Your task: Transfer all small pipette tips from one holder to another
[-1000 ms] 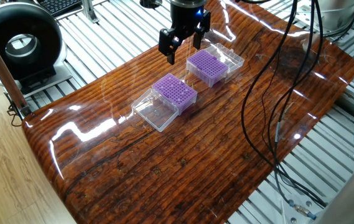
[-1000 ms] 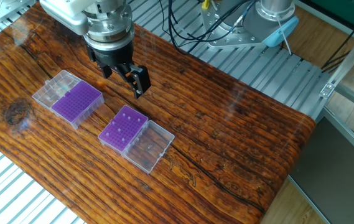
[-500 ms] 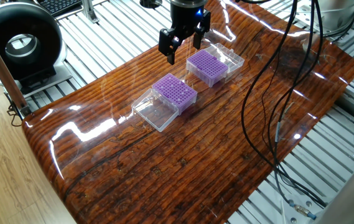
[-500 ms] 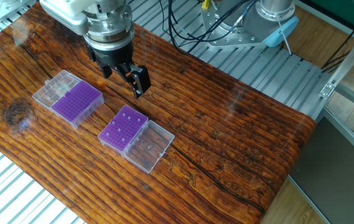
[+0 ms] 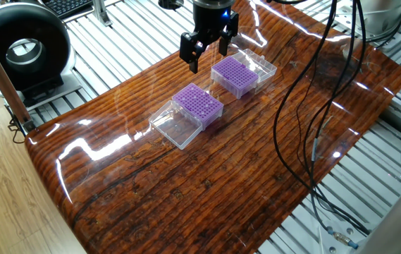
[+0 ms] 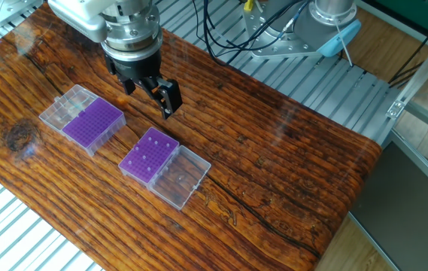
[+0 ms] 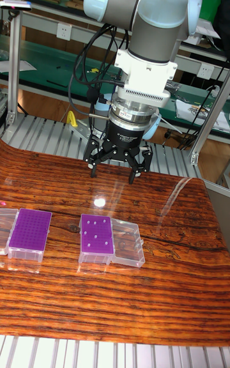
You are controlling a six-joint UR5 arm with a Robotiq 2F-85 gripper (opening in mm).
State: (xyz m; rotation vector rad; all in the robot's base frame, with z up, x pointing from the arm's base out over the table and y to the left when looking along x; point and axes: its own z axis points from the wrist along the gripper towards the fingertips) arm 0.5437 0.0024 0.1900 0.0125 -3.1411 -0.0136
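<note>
Nothing is changing from a second ago: my arm is still hanging over the desk, wrist pointing straight down, jaws spread apart and gripping nothing. The small pipette tips are showing as a few pale dots in the purple grid rack nearer the desk's middle, its clear lid lying open beside it. I am hovering just behind that rack, clear of it, with the second purple rack sitting off to one side.
</note>
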